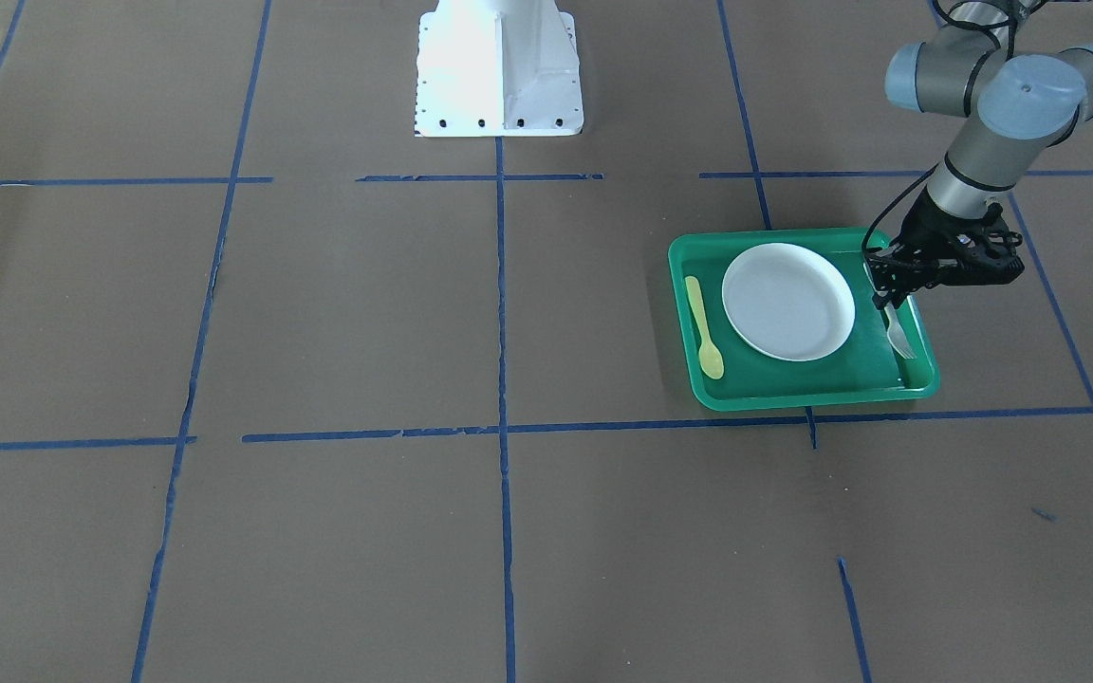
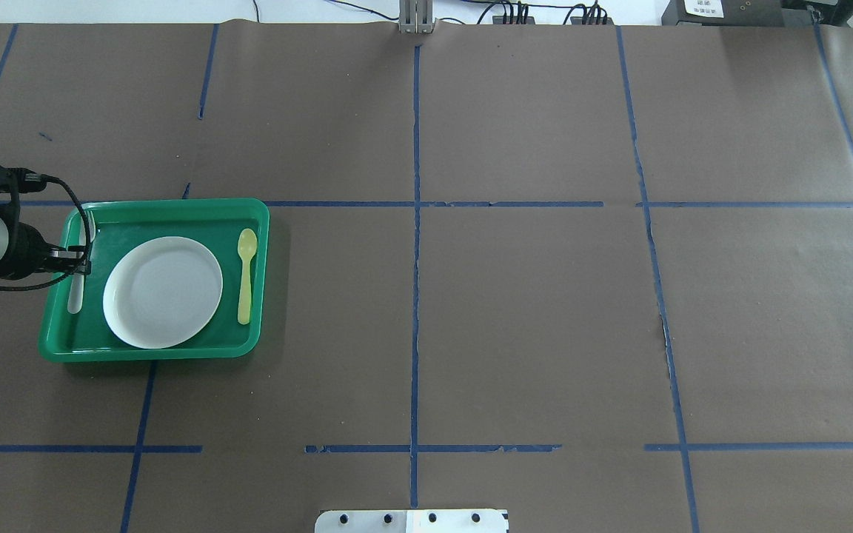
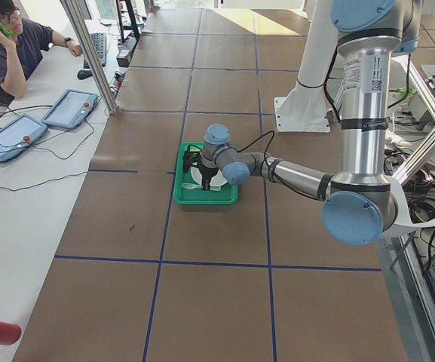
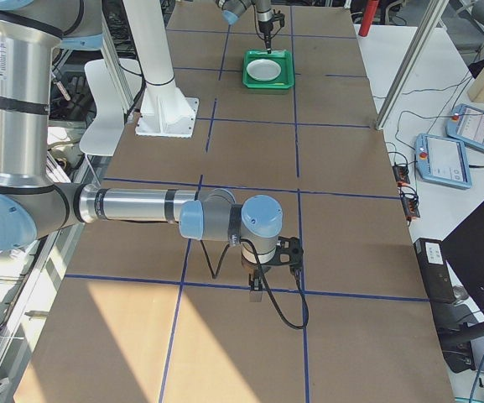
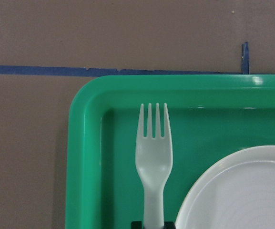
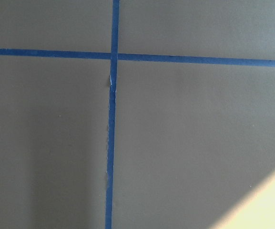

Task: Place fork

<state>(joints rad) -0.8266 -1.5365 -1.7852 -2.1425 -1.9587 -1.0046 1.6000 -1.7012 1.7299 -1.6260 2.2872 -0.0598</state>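
Observation:
The fork [image 5: 154, 157] is pale and translucent and lies along the side strip of the green tray [image 5: 85, 157]. It sits between the tray wall and the white plate [image 5: 237, 191], tines pointing away from the robot. My left gripper [image 1: 886, 302] is low over that strip, and its fingertips [image 5: 136, 224] press on the fork's handle from both sides. The fork also shows in the front view [image 1: 899, 337] and the overhead view [image 2: 75, 292]. My right gripper [image 4: 258, 290] hangs over bare table far from the tray. I cannot tell whether it is open or shut.
A yellow spoon [image 2: 246, 277] lies in the tray [image 2: 152, 352] on the plate's [image 2: 163, 292] other side. Blue tape lines cross the brown table. The white robot base [image 1: 499, 71] stands at the table's edge. An operator [image 3: 10, 45] sits beyond the table.

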